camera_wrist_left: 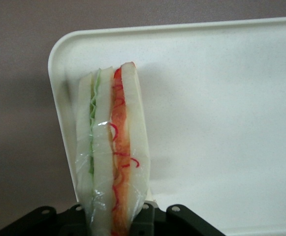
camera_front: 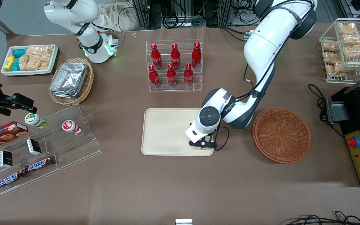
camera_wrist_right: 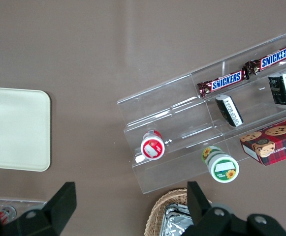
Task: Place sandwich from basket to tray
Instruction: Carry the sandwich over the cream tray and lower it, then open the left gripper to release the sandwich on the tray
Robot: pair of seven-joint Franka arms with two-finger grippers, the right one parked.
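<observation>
My gripper hangs low over the cream tray's corner nearest the front camera, on the basket's side. It is shut on the sandwich, a plastic-wrapped wedge of white bread with green and orange-red filling. The sandwich stands on edge between the fingers over the tray near its rounded corner. In the front view only a small pale bit of the sandwich shows under the gripper. The reddish-brown basket sits empty beside the tray, toward the working arm's end of the table.
A clear rack of red cola bottles stands farther from the front camera than the tray. A tan wicker basket of foil trays, a white snack tray and an acrylic shelf of snacks lie toward the parked arm's end. A black control box sits past the basket.
</observation>
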